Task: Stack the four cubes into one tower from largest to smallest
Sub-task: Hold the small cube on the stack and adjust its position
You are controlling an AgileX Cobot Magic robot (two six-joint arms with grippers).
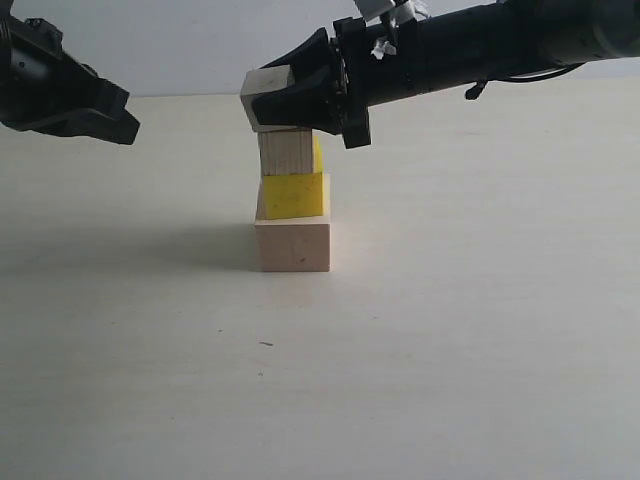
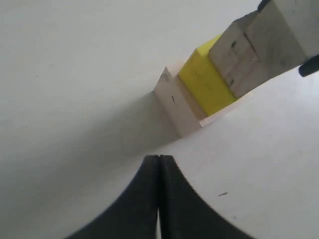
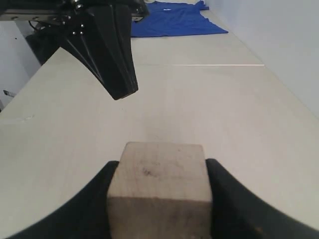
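Dead centre of the exterior view, the tower (image 1: 293, 225) stands on the pale table (image 1: 480, 330): large wood cube (image 1: 293, 246) at the bottom, yellow cube (image 1: 296, 195) on it, medium wood cube (image 1: 283, 152) on that. Just above them comes the right gripper (image 1: 280, 100), reaching in from the upper right of the frame and pinching the top wood cube (image 1: 262, 86). A black finger lies across the cube's near face, and the cube's left end pokes out past the fingertip. The cube sits right at the top of the medium wood cube, nudged a little left of the column and slightly tilted. I can't tell whether it rests there or hangs just clear. The right wrist view backs up the grip, with the cube wedged between both fingers (image 3: 94, 204) and the jaws spread just to its width. Over in the upper left of the exterior view, the left gripper (image 1: 122, 120) hangs above the table, well apart from the tower and carrying nothing. Its own wrist view shows the two fingers pressed flat together, tips pointing toward the large wood cube with bare table between them. A blue cloth (image 3: 172, 17) lies at the table's far end in the right wrist view.
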